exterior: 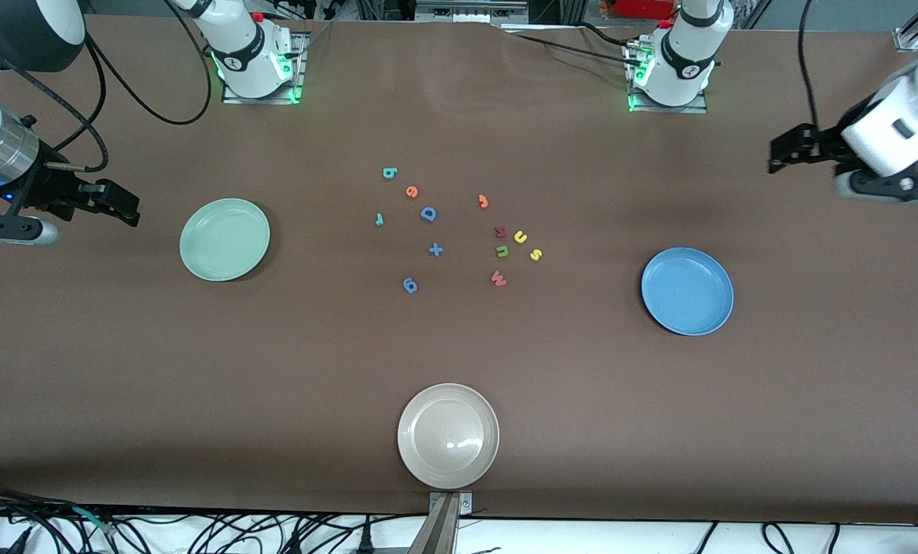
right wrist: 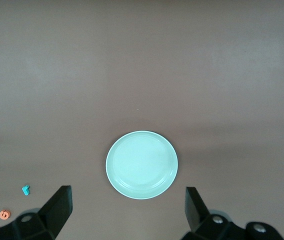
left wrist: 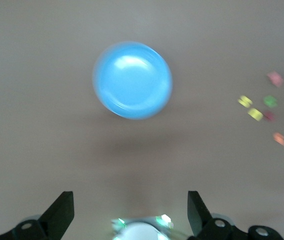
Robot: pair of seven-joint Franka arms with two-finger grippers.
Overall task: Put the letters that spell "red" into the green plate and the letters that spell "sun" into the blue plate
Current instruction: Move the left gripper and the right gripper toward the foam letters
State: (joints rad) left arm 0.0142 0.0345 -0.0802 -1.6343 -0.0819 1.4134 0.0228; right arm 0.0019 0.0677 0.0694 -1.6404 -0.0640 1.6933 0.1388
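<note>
Tiny foam letters (exterior: 459, 231): we are seeing them lying between round mint-green plate (exterior: 225, 239) and blue plate (exterior: 687, 291); left gripper (exterior: 793, 150) and right gripper (exterior: 112, 204) hovering outside, jaws apart, empty.

A high front camera faces both robot bases, seeing the whole table. Each wrist camera looks down from well above: left at the blue plate (left wrist: 132, 80), right at the green plate (right wrist: 142, 164); both plates also appear in front view
</note>
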